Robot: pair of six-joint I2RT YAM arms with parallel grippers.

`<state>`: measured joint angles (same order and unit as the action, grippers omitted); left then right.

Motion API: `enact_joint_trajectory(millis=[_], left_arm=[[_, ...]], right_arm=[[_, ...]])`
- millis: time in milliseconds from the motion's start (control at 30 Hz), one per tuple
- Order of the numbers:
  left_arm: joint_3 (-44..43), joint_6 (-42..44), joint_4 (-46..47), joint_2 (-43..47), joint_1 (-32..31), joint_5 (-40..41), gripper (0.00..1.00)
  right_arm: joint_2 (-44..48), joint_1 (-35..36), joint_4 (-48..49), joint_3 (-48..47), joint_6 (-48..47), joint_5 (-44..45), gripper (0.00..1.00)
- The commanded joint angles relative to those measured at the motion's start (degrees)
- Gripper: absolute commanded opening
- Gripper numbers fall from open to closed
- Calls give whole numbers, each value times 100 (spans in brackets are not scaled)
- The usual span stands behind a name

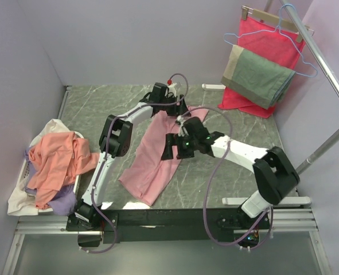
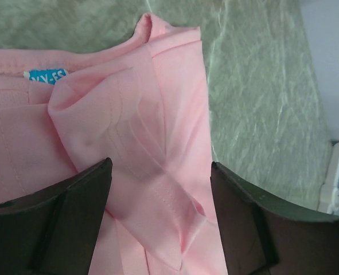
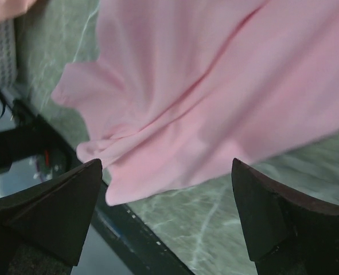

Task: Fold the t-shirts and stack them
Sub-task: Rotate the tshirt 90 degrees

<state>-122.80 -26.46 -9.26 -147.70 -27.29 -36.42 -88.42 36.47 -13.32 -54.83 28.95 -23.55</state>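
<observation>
One grey-green marbled table carries the plain light pink cotton t-shirt, lying as a long narrow strip down its middle, so you look to be mid-fold. Next, pinch the collar end and carry it toward the hem. Your left gripper straddles a raised pleat there, jaws apart and not pinching. Your right gripper hangs wide and empty over the shirt's lower half. The white perforated basket at the left edge holds a heap of salmon-orange, white and lilac t-shirts, all unfolded.

Robot lab cell: plain lilac walls boxing marble-look table, aluminium frame rails
</observation>
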Motion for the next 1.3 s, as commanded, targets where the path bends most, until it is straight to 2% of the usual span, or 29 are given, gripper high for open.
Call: enact_joint_trajectory(millis=[0,167,367,700,767,900,1100,1267], left_arm=[[-243,-157,328,-259,337,-330,77],[-824,-228,196,-672,540,-497,77],[-868,-176,205,-725,812,-243,77],[-842,-158,196,-488,1629,12,76],[-850,-123,205,-409,1674,13,77],[-921,-61,187,-269,1674,65,83],[-324,-430,784,820,1657,56,91],[589,-449,768,2199,1447,302,93]], right_arm=[[-534,352,628,-274,233,-948,100],[-1194,677,436,-327,243,-933,100],[-1520,748,-381,-143,190,86,100],[-1177,739,-1778,-98,76,2503,100],[-1116,748,-1806,-151,24,2741,100],[-381,783,-1621,-204,-56,3109,100],[772,783,-1744,-248,-179,4077,100],[1046,774,-1893,-213,-293,4025,100]])
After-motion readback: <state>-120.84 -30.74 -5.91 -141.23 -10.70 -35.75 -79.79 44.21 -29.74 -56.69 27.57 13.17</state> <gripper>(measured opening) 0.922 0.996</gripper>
